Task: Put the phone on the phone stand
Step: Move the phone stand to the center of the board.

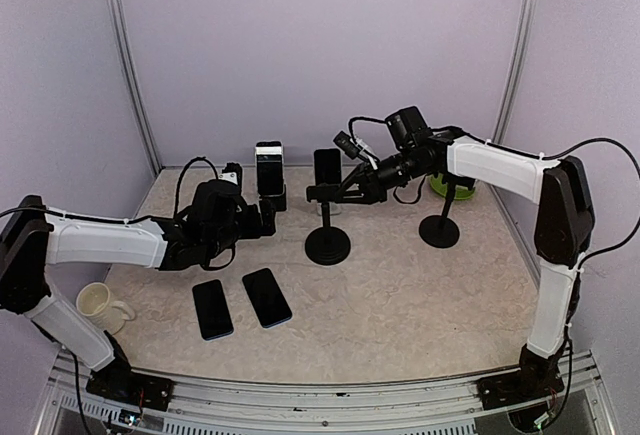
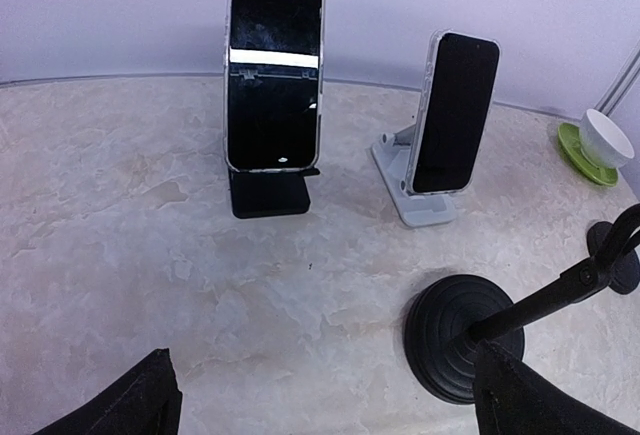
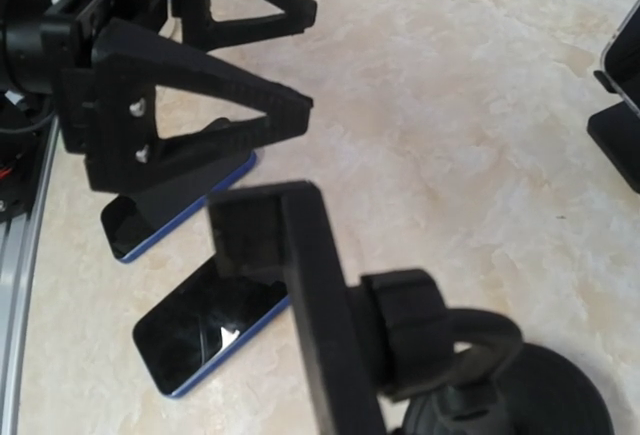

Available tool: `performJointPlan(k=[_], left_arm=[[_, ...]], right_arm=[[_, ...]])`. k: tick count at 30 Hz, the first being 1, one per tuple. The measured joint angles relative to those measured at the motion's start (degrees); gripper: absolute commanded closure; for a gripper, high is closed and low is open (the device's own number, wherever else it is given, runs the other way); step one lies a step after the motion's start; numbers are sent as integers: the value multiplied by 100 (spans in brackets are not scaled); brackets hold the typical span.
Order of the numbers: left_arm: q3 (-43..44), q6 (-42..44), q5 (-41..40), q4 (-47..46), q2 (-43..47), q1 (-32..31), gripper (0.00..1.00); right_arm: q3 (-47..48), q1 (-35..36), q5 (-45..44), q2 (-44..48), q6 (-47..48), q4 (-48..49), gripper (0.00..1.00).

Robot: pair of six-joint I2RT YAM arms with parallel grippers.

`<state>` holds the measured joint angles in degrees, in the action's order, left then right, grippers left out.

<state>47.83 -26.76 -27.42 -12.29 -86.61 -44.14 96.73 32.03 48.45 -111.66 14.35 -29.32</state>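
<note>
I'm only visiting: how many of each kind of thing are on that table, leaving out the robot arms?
Phones: 4 (flat phone, second flat phone, striped upright phone, dark upright phone)
Phone stands: 4 (black stand, white stand, pole stand, second pole stand)
Cups: 2 (white mug, white cup)
Saucers: 1 (green saucer)
Total: 11
</note>
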Motion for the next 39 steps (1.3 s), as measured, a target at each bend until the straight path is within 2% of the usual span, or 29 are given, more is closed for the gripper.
performJointPlan(k=[6, 12, 21, 32, 34, 39], left_arm=[[0, -4, 0, -2, -2, 0, 1], [0, -26, 11, -2, -4, 0, 1], [0, -79, 22, -2, -11, -4, 1], [-2, -131, 48, -9, -85, -13, 1], [-2, -131, 55, -9, -120, -20, 1], [-2, -133, 63, -9, -133, -24, 1]], right_arm=[[28, -2, -7, 0, 87, 33, 46], [122, -4, -122, 0, 153, -9, 33], [179, -28, -601, 0, 190, -50, 32], [85, -31, -1167, 76, 140, -81, 48], [87, -31, -1169, 76, 142, -74, 46], [90, -31, -1095, 76, 105, -83, 32]])
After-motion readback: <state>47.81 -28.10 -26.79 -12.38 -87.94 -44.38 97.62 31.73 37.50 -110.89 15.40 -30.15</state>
